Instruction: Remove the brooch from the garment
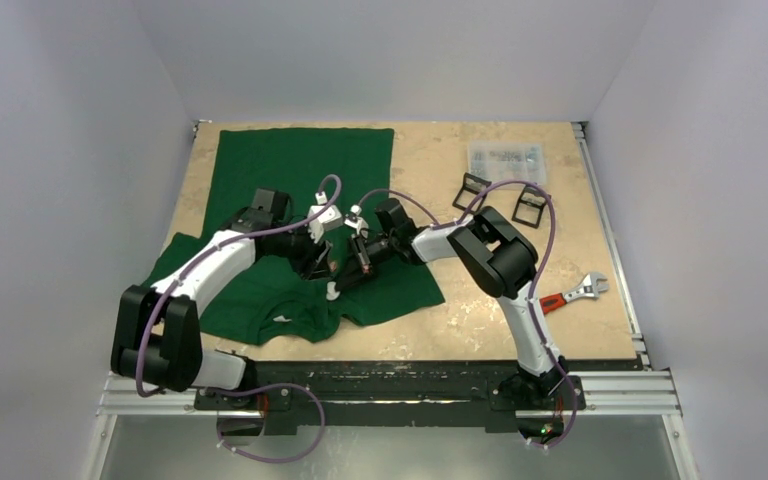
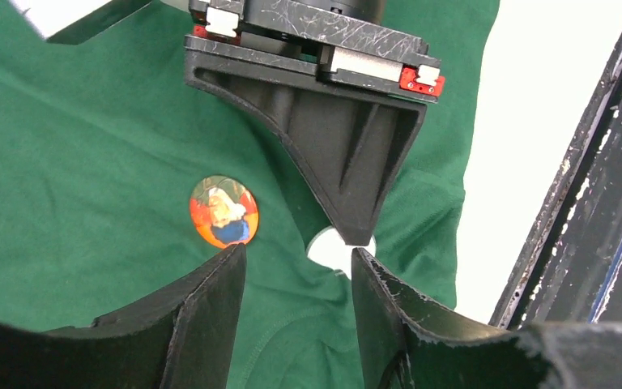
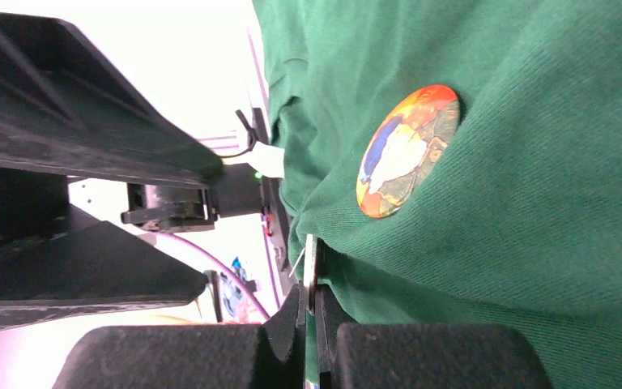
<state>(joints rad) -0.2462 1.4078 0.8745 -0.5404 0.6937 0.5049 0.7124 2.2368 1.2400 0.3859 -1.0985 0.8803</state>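
Two claws: your R claw (image 3: pixel 309 296) pinches white round badge near brooch (image 3: pixel 409 150); L claw (image 2: pixel 300 258), half-open, hovers to take brooch.

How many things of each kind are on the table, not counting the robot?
Dark green T-shirt: 1
Round orange-and-blue brooch: 1
Clear plastic box: 1
Black square frames: 2
Red-handled adjustable wrench: 1
White round badge: 1
Total: 7

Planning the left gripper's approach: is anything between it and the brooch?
Nothing covers the brooch: it lies exposed on the garment, just beyond the open left gripper, to one side of its gap. But the right gripper, shut on a white round badge, sits close beside the brooch, straight ahead of that gap, crowding that side.
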